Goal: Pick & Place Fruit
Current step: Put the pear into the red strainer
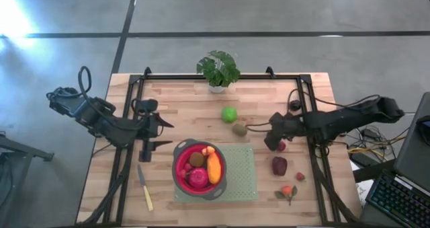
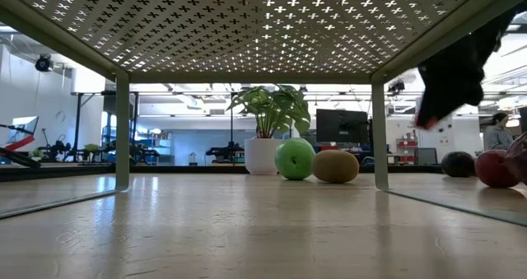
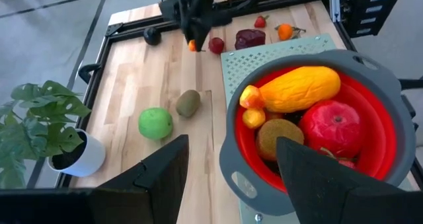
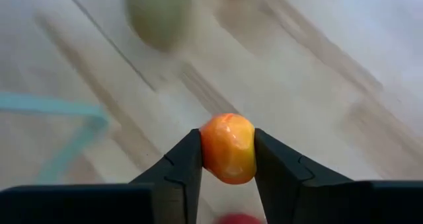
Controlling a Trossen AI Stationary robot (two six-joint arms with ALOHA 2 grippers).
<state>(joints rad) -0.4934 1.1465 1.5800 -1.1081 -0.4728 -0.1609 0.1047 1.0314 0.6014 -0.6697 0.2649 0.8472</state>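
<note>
My right gripper (image 4: 228,159) is shut on a small orange-red fruit (image 4: 228,148) and hangs over the table's right half (image 1: 271,144). Still on the wood are a green ball (image 1: 230,114), a kiwi (image 1: 239,129), a dark-red lump (image 1: 279,165), a small dark-red piece (image 1: 281,146) and two tiny pieces (image 1: 299,176). The red bowl (image 1: 180,177) on the green mat (image 1: 242,181) holds an orange elongated piece (image 3: 301,88), a red apple (image 3: 334,128), a kiwi (image 3: 277,137) and small orange pieces. My left gripper (image 1: 164,134) waits open beside the bowl's left side. My right gripper pinches the small orange-red fruit by its two opposite sides (image 4: 206,151) between its two fingers. The fingers slant down from the table's right side. The fruit is lifted clear of the wood, seen small under the gripper (image 3: 192,45) in the left wrist view.
A potted plant (image 1: 218,70) stands at the far edge's middle. A pale-handled knife (image 1: 144,187) lies left of the bowl near the front. A black frame (image 1: 134,87) runs around the tabletop. A keyboard (image 1: 400,201) and cables lie off the right edge.
</note>
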